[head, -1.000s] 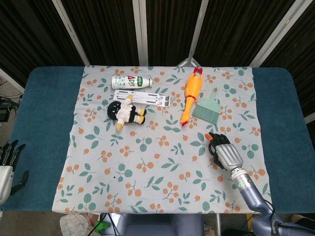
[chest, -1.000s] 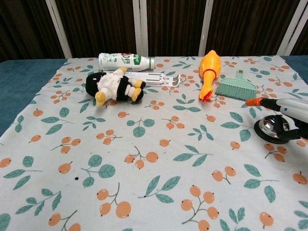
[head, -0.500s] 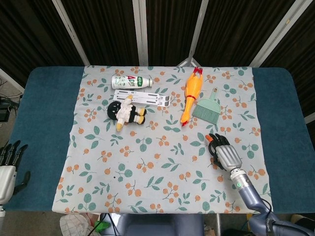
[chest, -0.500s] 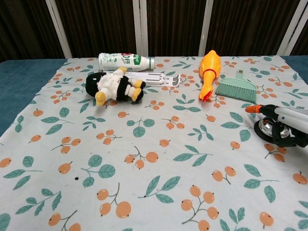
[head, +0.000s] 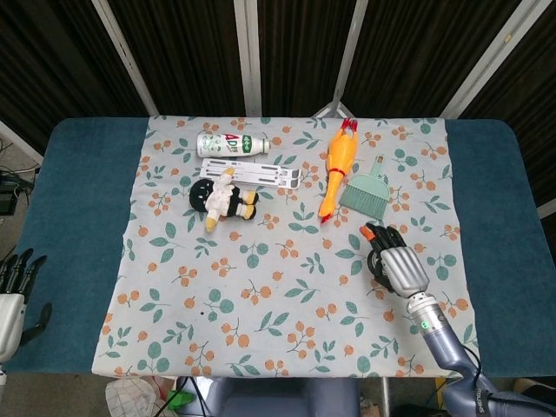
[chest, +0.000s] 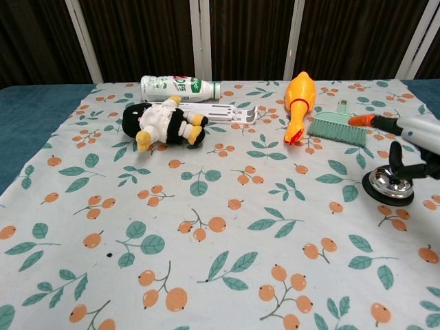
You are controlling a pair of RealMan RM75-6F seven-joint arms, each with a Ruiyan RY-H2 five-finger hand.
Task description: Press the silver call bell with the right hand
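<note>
Chest view: right hand point(chest: 412, 141) has lifted clear above the silver call bell point(chest: 387, 183), fingers point(chest: 394, 157) spread, grasping nothing; the press looks complete, or another is due.

A: The bell point(chest: 390, 180) is polished metal, mirror-glossy, on a matt black base. The hand point(head: 395, 262) has a smooth silver-grey shell with dark fingers.

B: And the cloth point(chest: 206, 227)?

A: Matt printed fabric, lying on a blue, felt-like table point(head: 78, 200). The chicken point(chest: 299, 102) looks like smooth rubber, the brush point(chest: 337, 126) matt plastic, the toy point(chest: 161, 125) plush, the bottle point(chest: 180, 88) glossy.
</note>
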